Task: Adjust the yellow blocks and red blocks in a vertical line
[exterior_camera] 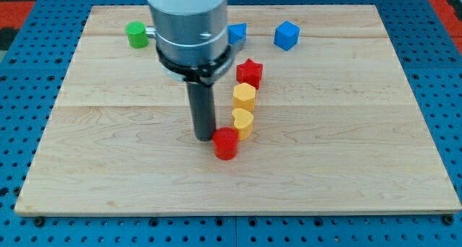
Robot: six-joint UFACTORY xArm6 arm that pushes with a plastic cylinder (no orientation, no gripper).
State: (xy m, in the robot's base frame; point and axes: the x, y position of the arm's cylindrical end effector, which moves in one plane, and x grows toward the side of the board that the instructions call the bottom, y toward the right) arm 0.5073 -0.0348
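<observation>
A red star block [250,71] sits near the view's middle top. Below it stand a yellow hexagonal block and a yellow heart-shaped block, the hexagonal one [244,96] above the other [242,121], touching in a column. A red round block [226,143] sits just below and slightly left of the lower yellow block. My tip [204,136] rests on the board right at the left side of the red round block, touching or nearly touching it, and left of the lower yellow block.
A green block [135,34] sits at the view's top left. Two blue blocks sit at the top, one [237,34] partly behind the arm and one [286,35] to its right. The wooden board [361,146] lies on a blue surface.
</observation>
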